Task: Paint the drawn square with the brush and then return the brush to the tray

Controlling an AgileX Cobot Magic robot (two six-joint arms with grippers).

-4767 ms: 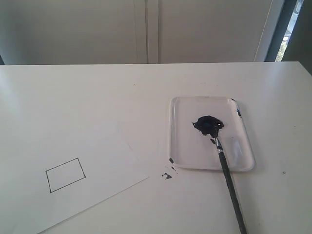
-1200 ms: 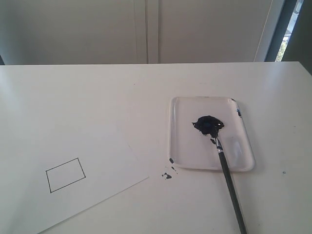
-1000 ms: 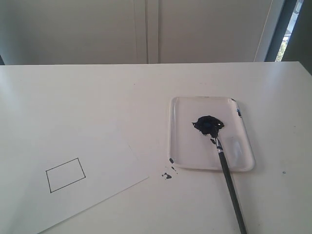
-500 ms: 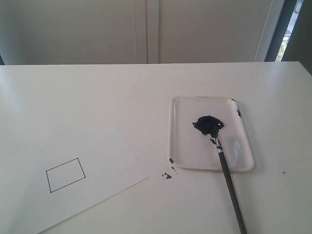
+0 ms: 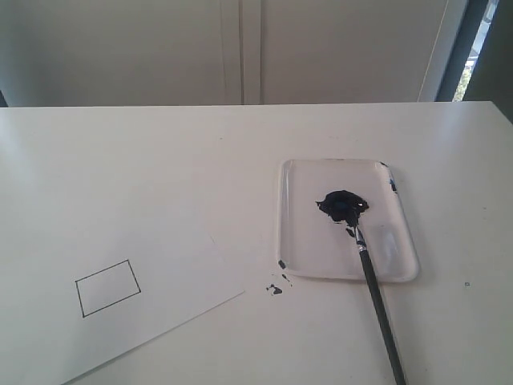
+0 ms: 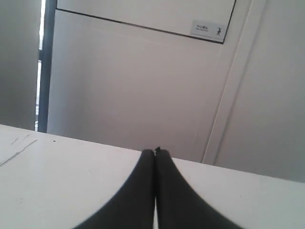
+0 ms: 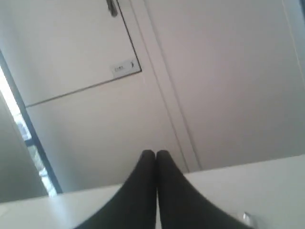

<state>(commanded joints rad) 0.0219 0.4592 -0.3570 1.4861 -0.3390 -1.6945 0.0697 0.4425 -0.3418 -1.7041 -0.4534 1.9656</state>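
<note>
In the exterior view the drawn square point(image 5: 107, 287) is a thin black outline with a white interior, on a white paper sheet point(image 5: 160, 273) at the front left. The clear tray point(image 5: 300, 233) lies right of centre with a dark paint blob point(image 5: 343, 205). The brush point(image 5: 377, 309) rests with its bristles in the blob and its black handle running over the tray's near rim to the front edge. Neither gripper shows in the exterior view. My left gripper point(image 6: 154, 152) and right gripper point(image 7: 156, 153) are both shut on nothing, fingers pressed together, well above the table.
Small dark paint spatters point(image 5: 275, 289) mark the table between the paper and the tray. A pale wall with panel seams point(image 5: 250, 52) rises behind the table's far edge. A dark window frame point(image 5: 455, 48) stands at the back right.
</note>
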